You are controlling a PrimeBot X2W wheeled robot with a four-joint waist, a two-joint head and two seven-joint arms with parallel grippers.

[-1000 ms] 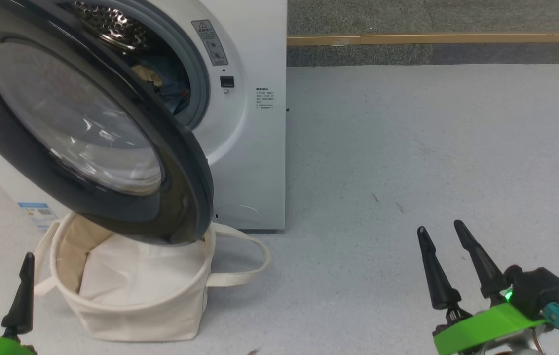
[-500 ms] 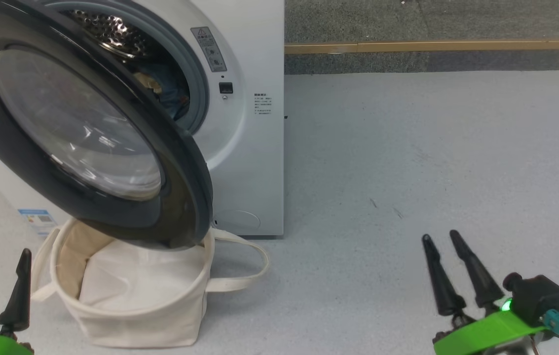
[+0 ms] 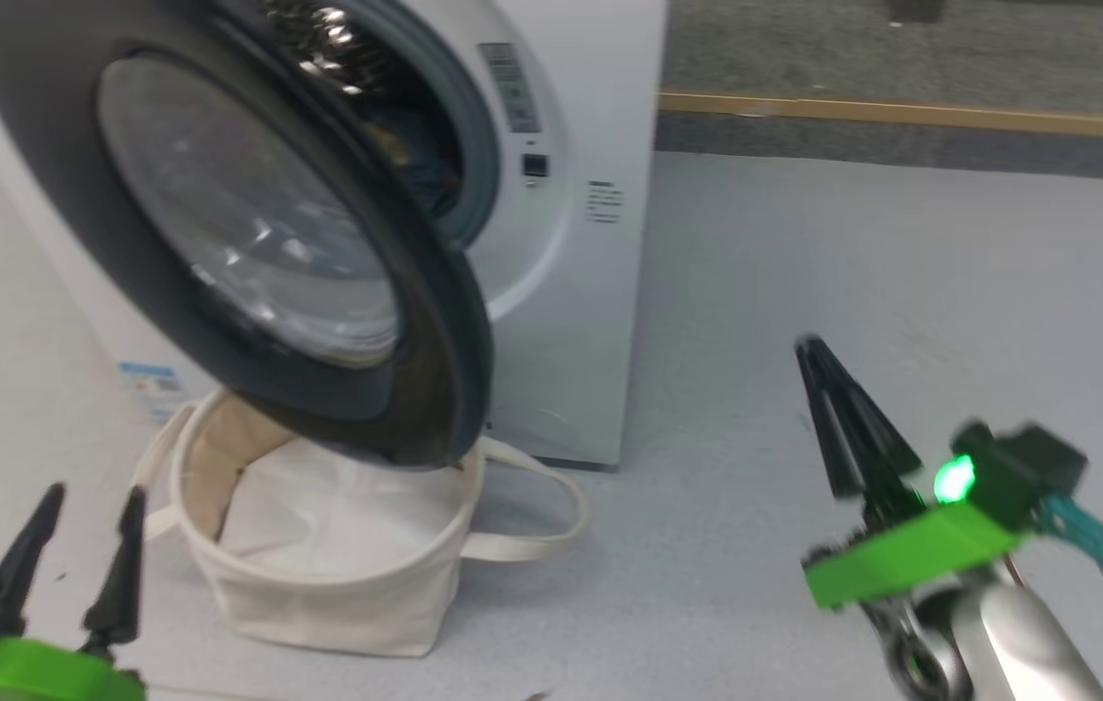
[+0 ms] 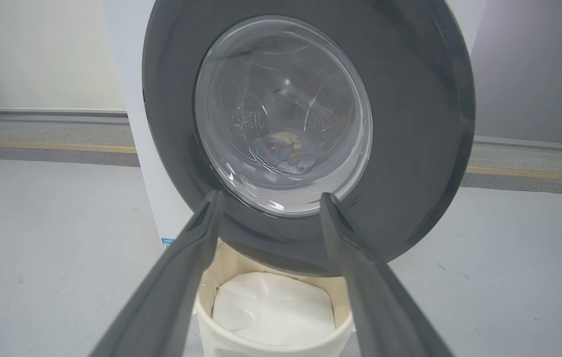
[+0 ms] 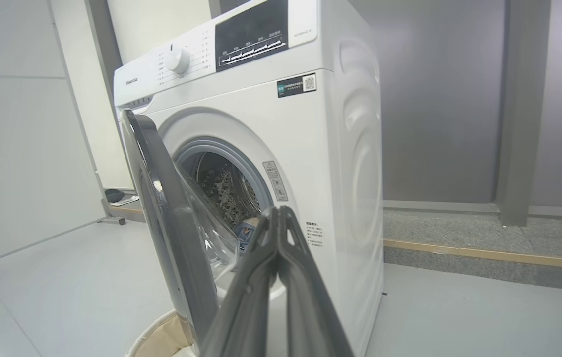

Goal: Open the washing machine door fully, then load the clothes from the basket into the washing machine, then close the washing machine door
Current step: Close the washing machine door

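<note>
Head view: right fingers (image 3: 848, 424) were pinched together, empty, probably for pushing the door (image 3: 249, 243) ahead-left shut; left fingers (image 3: 118, 574) gaped empty.

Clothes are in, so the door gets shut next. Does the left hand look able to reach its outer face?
Probably yes. The open left hand points at the washing machine door, nothing between them; the basket sits lower, under its rim.
</note>
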